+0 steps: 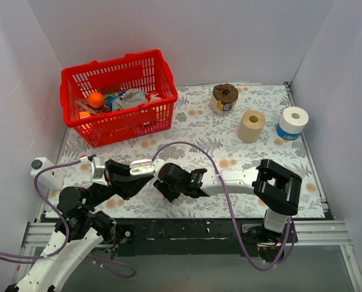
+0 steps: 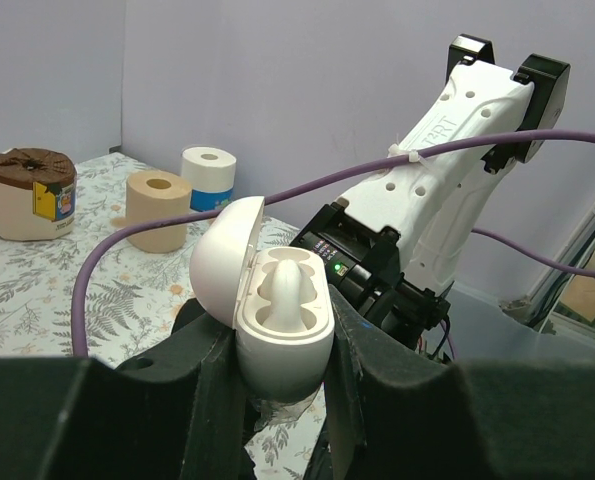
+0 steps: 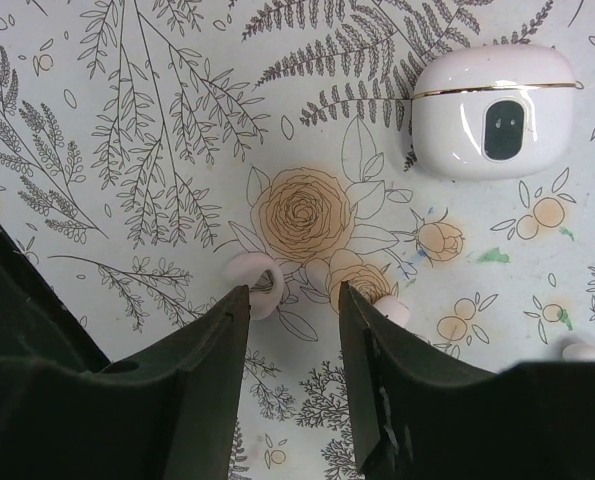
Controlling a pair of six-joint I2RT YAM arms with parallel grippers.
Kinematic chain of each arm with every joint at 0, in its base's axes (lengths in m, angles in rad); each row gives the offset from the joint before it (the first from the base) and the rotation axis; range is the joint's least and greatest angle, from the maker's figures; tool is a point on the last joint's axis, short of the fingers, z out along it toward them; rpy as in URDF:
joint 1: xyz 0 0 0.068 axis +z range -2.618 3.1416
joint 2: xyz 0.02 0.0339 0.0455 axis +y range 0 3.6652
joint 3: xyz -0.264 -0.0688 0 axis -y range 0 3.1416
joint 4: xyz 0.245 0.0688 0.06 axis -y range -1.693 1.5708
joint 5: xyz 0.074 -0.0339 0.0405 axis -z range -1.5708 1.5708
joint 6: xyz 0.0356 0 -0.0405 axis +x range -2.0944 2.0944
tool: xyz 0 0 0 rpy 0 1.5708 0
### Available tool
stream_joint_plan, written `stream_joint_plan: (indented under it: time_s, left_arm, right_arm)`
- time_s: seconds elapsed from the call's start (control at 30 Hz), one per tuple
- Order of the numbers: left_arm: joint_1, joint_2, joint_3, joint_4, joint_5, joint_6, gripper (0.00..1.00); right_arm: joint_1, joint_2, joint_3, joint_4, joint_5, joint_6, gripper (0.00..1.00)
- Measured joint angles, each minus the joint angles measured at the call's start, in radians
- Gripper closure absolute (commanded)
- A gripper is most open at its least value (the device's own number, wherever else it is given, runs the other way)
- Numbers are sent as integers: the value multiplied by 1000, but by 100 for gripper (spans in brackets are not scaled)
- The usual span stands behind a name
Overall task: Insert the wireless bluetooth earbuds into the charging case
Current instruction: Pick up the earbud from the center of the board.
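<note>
The charging case [image 2: 287,335] is clamped upright in the left gripper [image 2: 282,362], with its lid swung open to one side and its sockets facing up. The right gripper [image 3: 292,310] is held spread above the tabletop [image 3: 127,120]. An earbud [image 3: 262,272] is seen at one fingertip and a second earbud [image 3: 392,310] just beside the other, their stems indiscernible.

Bright, diffuse overhead light; a faint soft shadow lies beside the red basket [image 1: 126,121]. Glare on the closed white case [image 3: 492,100]. The left gripper [image 2: 282,340] renders near-black; the charging case [image 2: 277,310] is sharp, the far paper rolls [image 2: 209,178] slightly soft.
</note>
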Motion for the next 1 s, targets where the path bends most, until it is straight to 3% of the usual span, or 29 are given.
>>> stream_joint_plan:
  time_s: [1.0]
  left_arm:
    - [0,0,0,-10,0,-3,100]
  right_arm:
    - [34,37,-5,3,-18,14,57]
